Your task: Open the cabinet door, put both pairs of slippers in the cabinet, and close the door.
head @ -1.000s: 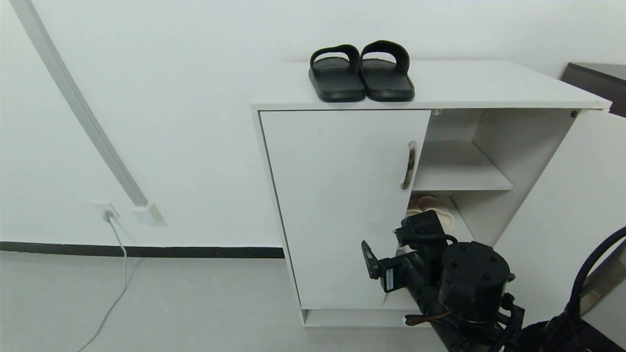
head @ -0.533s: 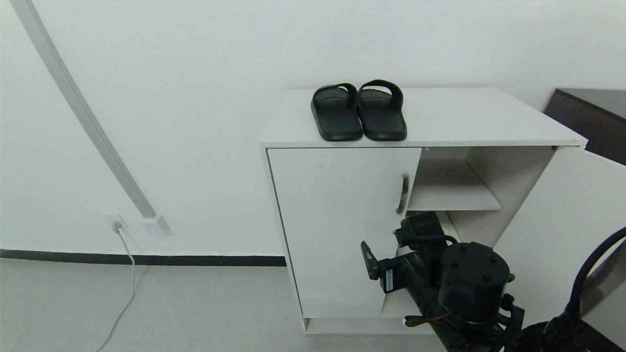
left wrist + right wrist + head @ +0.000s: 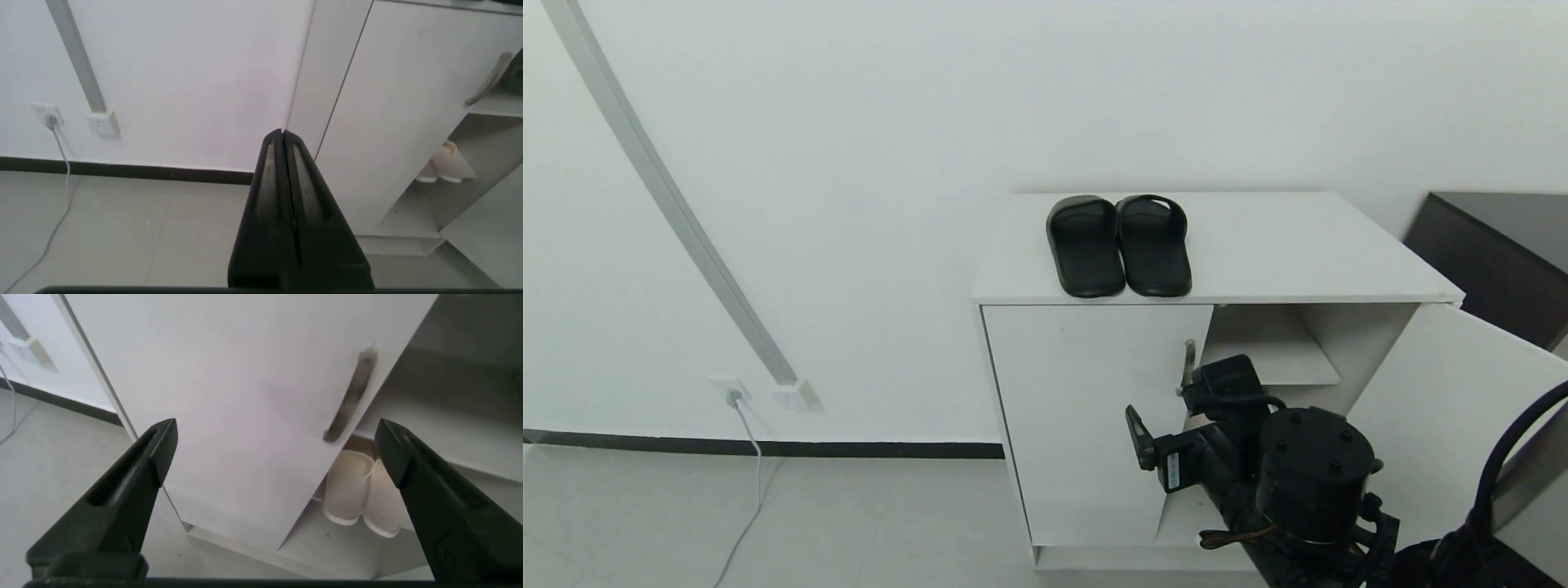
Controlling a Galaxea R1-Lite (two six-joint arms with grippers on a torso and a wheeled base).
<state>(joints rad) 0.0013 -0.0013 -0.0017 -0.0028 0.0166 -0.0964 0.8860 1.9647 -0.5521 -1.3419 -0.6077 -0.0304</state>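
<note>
Floor (image 3: 849, 523): grey tile. Wall (image 3: 849, 163): plain white, dark skirting (image 3: 768, 448) along its foot, a grey conduit (image 3: 670, 196) running slantwise down to a socket (image 3: 729, 390) with a cable (image 3: 752, 465) plugged in, at 9 o'clock of the cabinet (image 3: 1298, 245). Cabinet white, against the wall; dark furniture (image 3: 1494, 245) at its 3 o'clock. Head view takes in the cabinet top: black slippers (image 3: 1119, 245) side by side on it, toward the 9 o'clock half, toes to the wall. Left door (image 3: 1078, 408) shut, with its handle (image 3: 1187, 367) at the inner edge; right door (image 3: 1445, 416) swung wide, upper shelf (image 3: 1282, 363) bare. Right arm (image 3: 1307, 465) low in front of the opening. The wrist views take in the lower shelf: pale slippers (image 3: 359, 494) stand there, just behind the shut door's edge. Left hand (image 3: 283, 188): fingers pressed together, holding nothing, facing the cabinet's side. Right hand (image 3: 275, 433): fingers wide apart, holding nothing, facing the shut door.
</note>
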